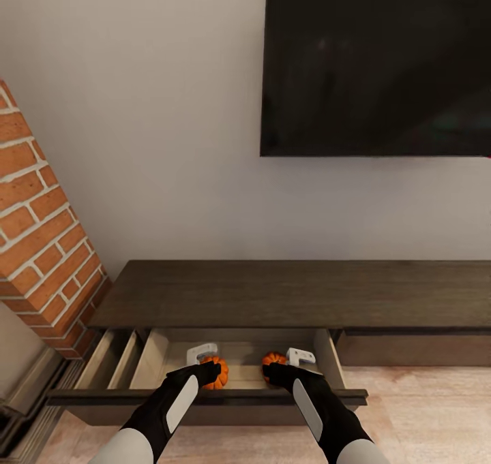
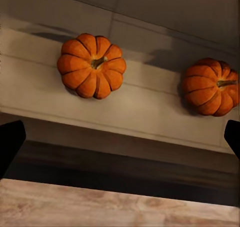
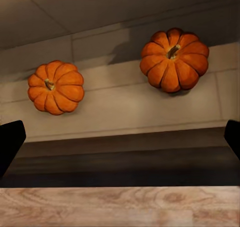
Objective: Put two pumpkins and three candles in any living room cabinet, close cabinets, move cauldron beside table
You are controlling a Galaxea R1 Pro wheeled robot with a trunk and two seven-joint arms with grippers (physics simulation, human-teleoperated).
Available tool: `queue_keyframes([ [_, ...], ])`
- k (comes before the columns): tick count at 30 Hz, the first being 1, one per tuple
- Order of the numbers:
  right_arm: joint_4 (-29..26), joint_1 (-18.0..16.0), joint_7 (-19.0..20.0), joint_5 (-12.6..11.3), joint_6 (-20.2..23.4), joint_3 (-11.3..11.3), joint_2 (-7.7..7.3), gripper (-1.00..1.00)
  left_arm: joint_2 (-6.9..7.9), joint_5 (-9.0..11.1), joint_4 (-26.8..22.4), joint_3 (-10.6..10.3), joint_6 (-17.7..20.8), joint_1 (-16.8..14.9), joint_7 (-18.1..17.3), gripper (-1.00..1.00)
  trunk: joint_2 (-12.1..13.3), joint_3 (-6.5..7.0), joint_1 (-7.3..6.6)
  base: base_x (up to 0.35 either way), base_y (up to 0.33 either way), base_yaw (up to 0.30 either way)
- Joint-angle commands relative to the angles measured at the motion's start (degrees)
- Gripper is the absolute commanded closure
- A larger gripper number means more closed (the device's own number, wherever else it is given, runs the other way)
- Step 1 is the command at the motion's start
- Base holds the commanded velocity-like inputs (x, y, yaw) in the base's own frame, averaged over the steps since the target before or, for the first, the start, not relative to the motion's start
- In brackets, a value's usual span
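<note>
A pale grey wall (image 1: 157,144) is filling the background, with a dark screen (image 1: 378,62) hanging on it and a red brick column (image 1: 41,239) standing at the left. Below, the long dark-brown cabinet (image 1: 293,294) is sitting against the wall with one drawer (image 1: 245,372) standing pulled out over the light wood floor (image 1: 423,409). Two orange pumpkins are lying on the drawer's pale bottom, well apart from each other: one (image 1: 217,373) under the left arm, the other (image 1: 273,360) under the right. The left claw (image 1: 202,356) and the right claw (image 1: 299,359) are both hanging over the drawer with fingers spread wide, holding nothing; in each wrist view the dark fingertips (image 2: 11,144) (image 3: 11,142) are sitting at the picture's edges, clear of both pumpkins.
</note>
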Motion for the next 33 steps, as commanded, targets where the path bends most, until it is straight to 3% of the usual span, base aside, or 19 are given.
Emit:
queue_keyframes([
  [1,-0.1,-0.01,-0.53,-0.61,0.22,0.14,0.0,-1.0,0.05,0.6,-0.11,-0.31,0.17,-0.02,0.54,-1.0,0.39,0.13,-0.23,0.0,0.0,0.0],
  [28,-0.1,-0.01,-0.53,-0.58,0.21,0.14,0.0,-1.0,0.09,0.61,-0.11,-0.33,0.26,-0.02,0.54,-1.0,11.22,4.98,-6.16,-0.048,0.0,0.0],
  [33,-0.1,-0.01,-0.53,-0.57,0.2,0.14,0.0,-1.0,0.09,0.61,-0.11,-0.33,0.26,-0.02,0.54,-1.0,13.23,5.88,-7.26,-0.23,0.0,0.0],
])
